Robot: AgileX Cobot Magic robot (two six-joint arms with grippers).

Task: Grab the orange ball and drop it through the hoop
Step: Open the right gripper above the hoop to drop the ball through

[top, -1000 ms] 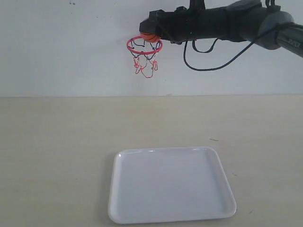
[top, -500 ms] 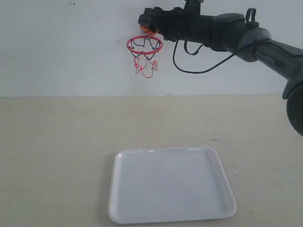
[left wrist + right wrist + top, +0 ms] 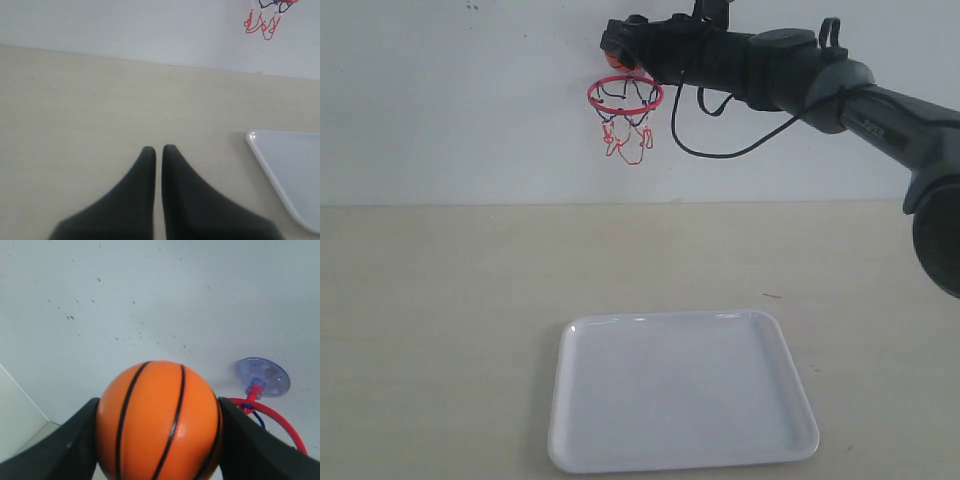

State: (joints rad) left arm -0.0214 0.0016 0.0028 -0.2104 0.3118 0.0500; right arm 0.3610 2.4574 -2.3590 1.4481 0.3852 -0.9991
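Observation:
The orange ball (image 3: 157, 420), with thin black seam lines, sits squeezed between the two black fingers of my right gripper (image 3: 157, 440). In the exterior view that gripper (image 3: 618, 50) is high up at the wall, just above and slightly left of the hoop (image 3: 625, 95), and only a sliver of the ball (image 3: 617, 60) shows. The hoop's red ring (image 3: 280, 422) and clear suction cup (image 3: 262, 376) lie beside the ball in the right wrist view. My left gripper (image 3: 158, 150) is shut and empty, low over the table.
A white rectangular tray (image 3: 620, 345) lies on the beige table, below and in front of the hoop; its corner (image 3: 265, 150) shows in the left wrist view. A black cable (image 3: 720, 150) hangs from the right arm. The wall stands right behind the hoop.
The right gripper has carried the ball a little left, keeping it just above the ring. The left gripper was already shut and has not moved.

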